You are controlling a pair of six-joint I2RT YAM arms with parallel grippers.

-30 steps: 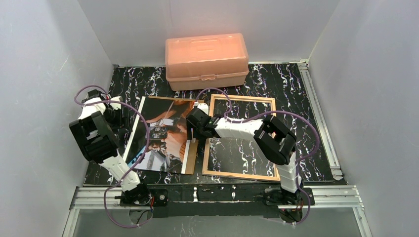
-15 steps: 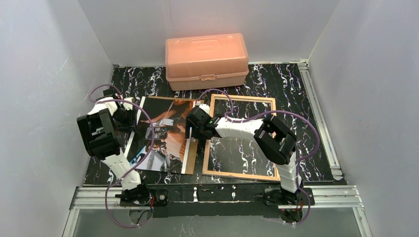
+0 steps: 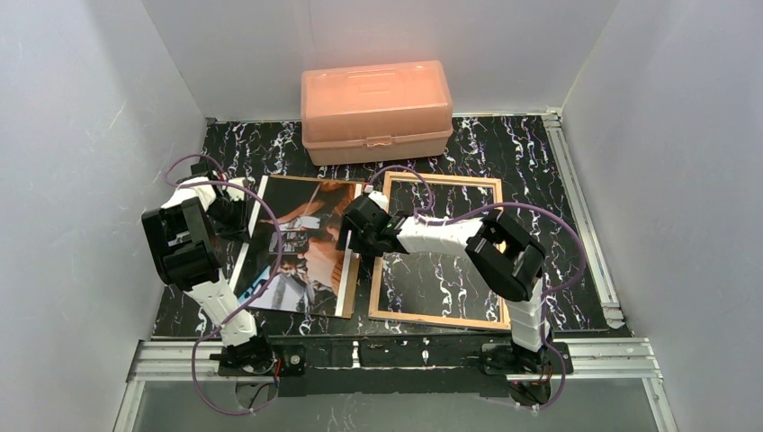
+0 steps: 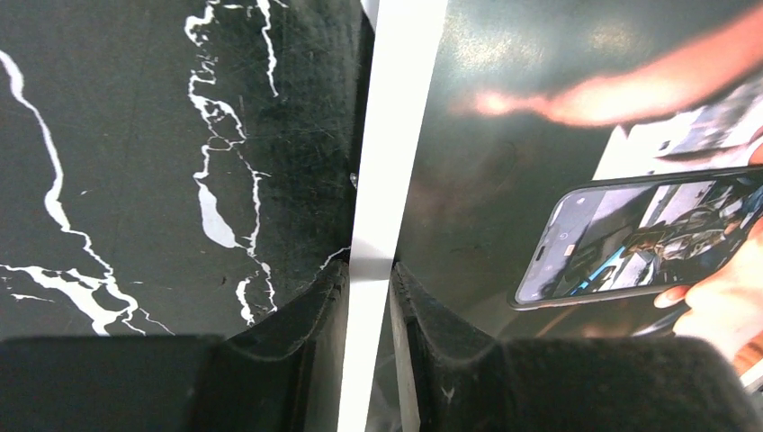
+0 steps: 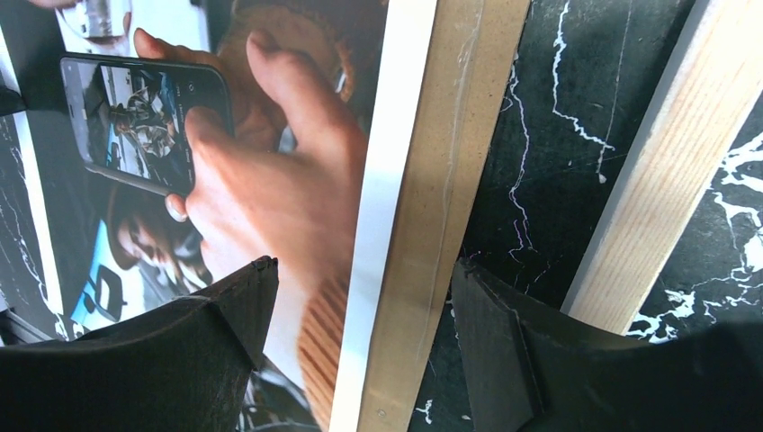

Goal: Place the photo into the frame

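Left gripper (image 4: 370, 279) is down at the left edge of the photo (image 3: 310, 261), and its two black fingers (image 4: 310, 337) stand very close together. The wrist view shows the print's white border running straight through the narrow gap between them, one finger on the marble side, the other on the picture side. Whether that border is truly pinched or only straddled, I can't tell from here

Over on the other side, the right gripper (image 5: 360, 270) hangs low above the photo's right edge with its jaws spread wide and nothing held. One finger sits over the printed hand and orange sleeve. The other sits over the dark table (image 3: 540, 180), in the strip between the backing board (image 5: 450, 162) and the nearest rail of the frame (image 3: 423, 318)

The photo lies face up, left of centre, resting on the brown backing board, which peeks out as a tan band along its right side. You can make out a hand holding a phone in the print

The frame lies flat just to the right of the board, tan wood side up, with the marbled tabletop showing through its opening. The right arm reaches across it. Photo and frame lie side by side, the print not in the frame

Behind them, against the back wall, sits an orange plastic box (image 3: 376, 108), lid down
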